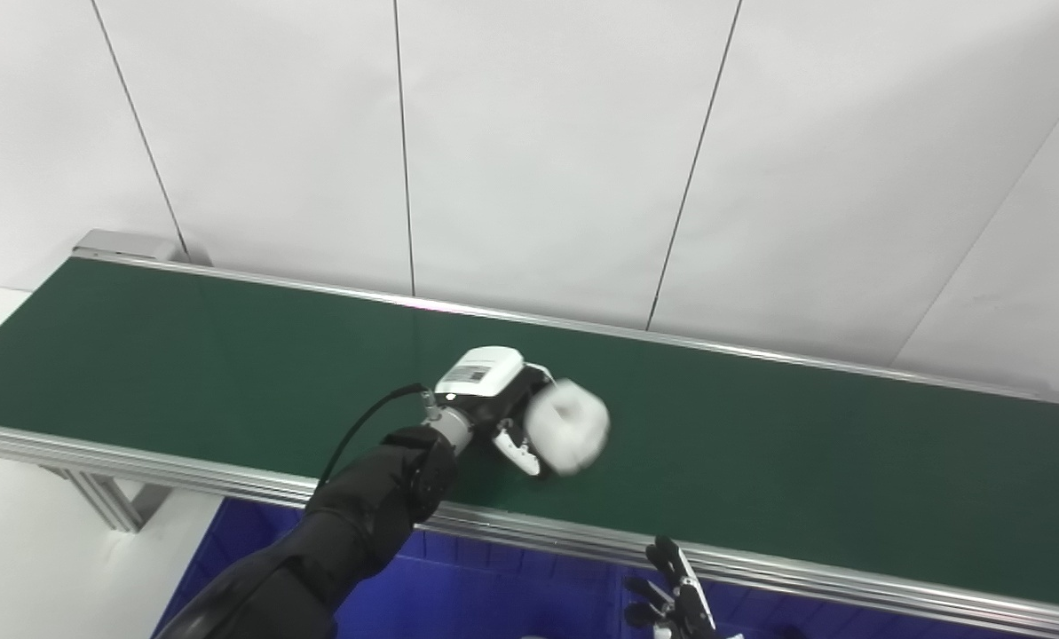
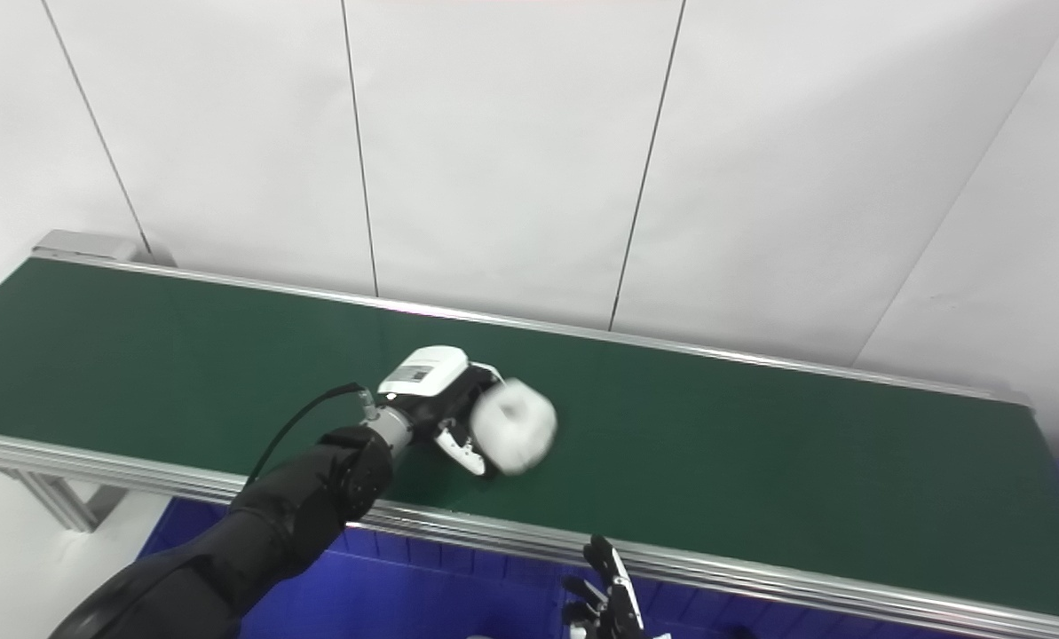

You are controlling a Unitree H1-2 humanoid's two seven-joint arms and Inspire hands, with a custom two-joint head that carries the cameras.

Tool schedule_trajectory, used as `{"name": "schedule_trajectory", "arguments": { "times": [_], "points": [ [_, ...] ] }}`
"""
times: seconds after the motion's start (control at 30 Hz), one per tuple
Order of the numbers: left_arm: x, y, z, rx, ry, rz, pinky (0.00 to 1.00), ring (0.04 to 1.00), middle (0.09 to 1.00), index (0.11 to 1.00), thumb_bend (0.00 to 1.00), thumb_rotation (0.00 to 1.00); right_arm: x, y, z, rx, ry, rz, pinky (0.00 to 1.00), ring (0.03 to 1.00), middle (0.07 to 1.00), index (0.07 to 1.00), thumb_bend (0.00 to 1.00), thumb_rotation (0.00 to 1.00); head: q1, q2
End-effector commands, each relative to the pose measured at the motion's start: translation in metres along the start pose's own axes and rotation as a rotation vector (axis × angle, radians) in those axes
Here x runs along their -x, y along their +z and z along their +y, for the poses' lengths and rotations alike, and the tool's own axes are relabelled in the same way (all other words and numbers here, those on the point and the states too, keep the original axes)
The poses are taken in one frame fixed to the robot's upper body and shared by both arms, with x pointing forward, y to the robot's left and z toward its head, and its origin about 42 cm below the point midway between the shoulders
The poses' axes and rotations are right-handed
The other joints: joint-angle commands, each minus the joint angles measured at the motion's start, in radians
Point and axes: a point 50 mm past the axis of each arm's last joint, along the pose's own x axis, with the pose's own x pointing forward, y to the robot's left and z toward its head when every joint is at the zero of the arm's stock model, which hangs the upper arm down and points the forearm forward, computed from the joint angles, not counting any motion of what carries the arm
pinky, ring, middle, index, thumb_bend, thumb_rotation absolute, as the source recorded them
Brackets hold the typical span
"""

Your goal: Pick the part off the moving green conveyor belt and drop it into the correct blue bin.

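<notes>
A white rounded part (image 1: 567, 428) lies on the green conveyor belt (image 1: 804, 444) near its front edge; it looks blurred. My left hand (image 1: 504, 401) reaches over the belt and sits just left of the part. Its fingers (image 1: 518, 450) and thumb are spread around the part's left side, touching or nearly touching it, and I cannot see them closed on it. My right hand (image 1: 676, 602) is low at the bottom edge, below the belt's front rail, with fingers apart and holding nothing. The part (image 2: 513, 424) and the left hand (image 2: 445, 389) also show in the right eye view.
Blue bins (image 1: 493, 590) sit below the belt's front rail (image 1: 849, 581), mostly out of view. A white panelled wall (image 1: 538, 151) stands behind the belt. The belt's left end has a grey metal housing (image 1: 125, 242).
</notes>
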Motion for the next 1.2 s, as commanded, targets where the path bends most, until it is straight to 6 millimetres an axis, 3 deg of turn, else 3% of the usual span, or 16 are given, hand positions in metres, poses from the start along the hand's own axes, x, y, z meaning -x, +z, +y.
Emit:
{"name": "schedule_trajectory", "arguments": {
  "times": [0.0, 0.37, 0.93, 1.17],
  "points": [
    [-0.001, 0.007, -0.011, -0.009, -0.070, -0.019, 0.47, 0.525, 0.522, 0.482, 0.52, 0.01, -0.003, 0.009, 0.006, -0.016, -0.003, -0.036, 0.74, 0.796, 0.917, 0.934, 0.88, 0.95, 0.001, -0.001],
    [-0.003, 0.001, 0.011, 0.019, -0.009, -0.029, 0.41, 0.487, 0.496, 0.489, 0.52, 0.00, -0.008, 0.008, 0.008, -0.025, 0.009, -0.042, 0.73, 0.789, 0.912, 0.931, 0.86, 0.95, 0.000, -0.010],
    [0.004, 0.002, 0.006, 0.025, 0.021, -0.069, 0.40, 0.471, 0.504, 0.484, 0.52, 0.00, -0.007, 0.009, 0.006, -0.030, 0.020, -0.035, 0.75, 0.799, 0.923, 0.933, 0.86, 0.93, 0.009, -0.003],
    [0.014, -0.011, 0.037, -0.010, 0.081, -0.126, 0.40, 0.472, 0.496, 0.488, 0.52, 0.00, -0.009, 0.012, -0.003, -0.031, 0.017, -0.033, 0.74, 0.787, 0.913, 0.927, 0.87, 0.91, 0.069, 0.019]
  ]
}}
